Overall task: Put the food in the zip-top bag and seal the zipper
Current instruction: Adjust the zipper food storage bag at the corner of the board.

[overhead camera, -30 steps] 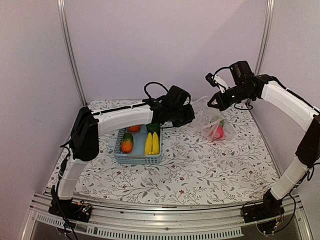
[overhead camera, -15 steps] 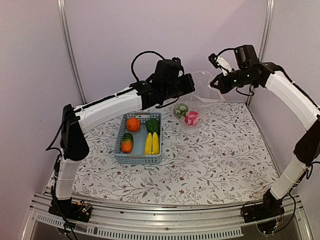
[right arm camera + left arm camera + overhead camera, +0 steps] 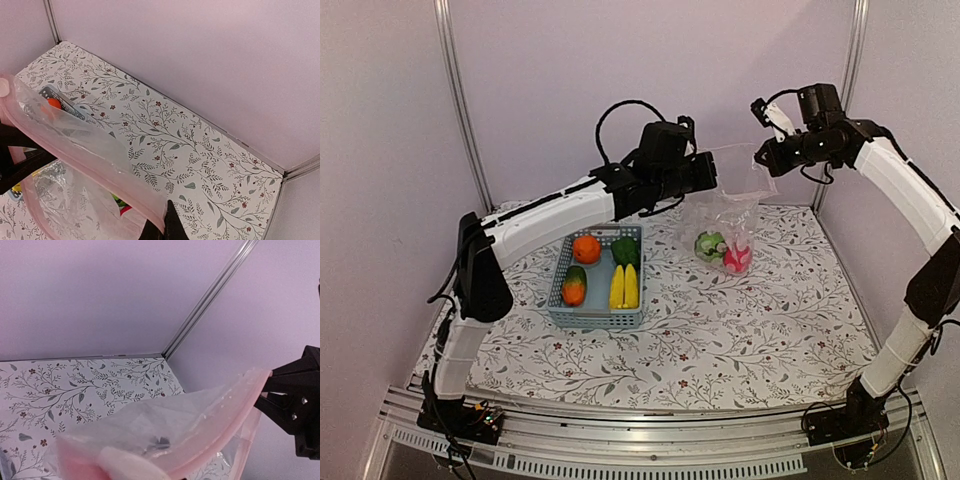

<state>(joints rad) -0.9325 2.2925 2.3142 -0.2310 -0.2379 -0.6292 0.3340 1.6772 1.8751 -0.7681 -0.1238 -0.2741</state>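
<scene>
- The bag is up in the air, hanging near the back wall on the right side of the cloth, with its mouth uppermost.
- Two bits of food sit in its bottom, a green piece and a pink-red piece. I can't tell whether the sagging bottom touches the cloth.
- The zipper shows as a pinkish strip pulled long between the two arms.
- The left gripper has its jaws pressed together on one end of the mouth edge, and the right gripper is pinching the other end.
- Over in the basket, well apart from the bag, the orange, green pepper, bananas and orange-green piece are waiting.
- My read: loading is only partly done, and the lift looks meant to shake the contents down and tauten the mouth.
- Next, one gripper has to let go to fetch more food. The bag will slump once released, so it needs setting down with the mouth kept reachable.
</scene>
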